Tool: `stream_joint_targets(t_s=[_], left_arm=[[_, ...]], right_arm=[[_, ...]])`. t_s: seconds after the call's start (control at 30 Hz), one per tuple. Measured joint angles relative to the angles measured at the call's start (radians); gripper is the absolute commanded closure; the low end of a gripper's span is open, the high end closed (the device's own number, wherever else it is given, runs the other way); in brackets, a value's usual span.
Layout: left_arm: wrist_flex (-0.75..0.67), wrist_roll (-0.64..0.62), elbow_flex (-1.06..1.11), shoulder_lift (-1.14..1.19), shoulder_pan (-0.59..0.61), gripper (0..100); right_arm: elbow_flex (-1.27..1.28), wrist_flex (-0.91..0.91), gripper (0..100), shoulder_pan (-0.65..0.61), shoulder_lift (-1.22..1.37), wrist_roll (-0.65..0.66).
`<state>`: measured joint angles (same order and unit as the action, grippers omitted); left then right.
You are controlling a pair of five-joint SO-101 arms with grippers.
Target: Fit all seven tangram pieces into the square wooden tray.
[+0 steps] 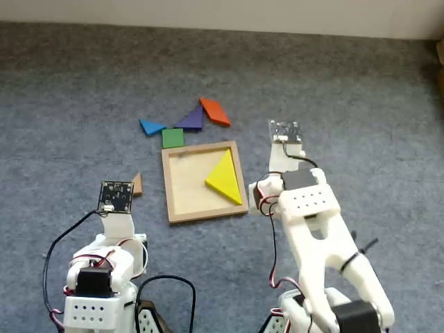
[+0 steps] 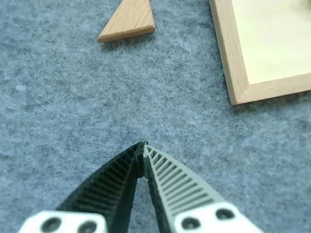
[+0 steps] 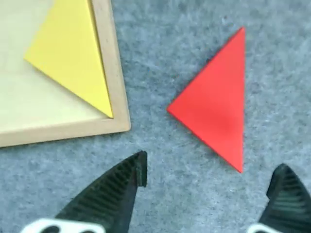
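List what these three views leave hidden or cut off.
Wooden triangle: high view, the left arm's camera block covers part of it; left wrist view, the top edge clips it.
Red triangle: high view, the right arm covers it.
Tray: both wrist views, the picture edges leave just one corner.

Fixed high at the near side, looking down over the whole carpet from farther off; on the left wrist, low and close, facing down past the left gripper to the near-left corner of the tray; on the right wrist, equally close, past the right gripper to its near-right corner; tray frame shared by all.
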<state>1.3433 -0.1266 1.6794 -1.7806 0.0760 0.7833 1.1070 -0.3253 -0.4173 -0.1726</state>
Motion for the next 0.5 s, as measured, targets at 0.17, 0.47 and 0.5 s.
stream_joint_targets(t_s=[0.17,0.47,0.5], left_arm=[[0.0,0.0,0.0,0.0,0.0,99],[0.0,0.0,0.0,0.0,0.0,99],[0.0,0.0,0.0,0.0,0.0,99]], right_arm=[[-0.081,-0.003,61.9,0.0,0.232,-0.006],[-0.232,-0.005,61.9,0.031,0.445,-0.006],[-0.238,-0.005,61.9,0.037,0.453,-0.006]])
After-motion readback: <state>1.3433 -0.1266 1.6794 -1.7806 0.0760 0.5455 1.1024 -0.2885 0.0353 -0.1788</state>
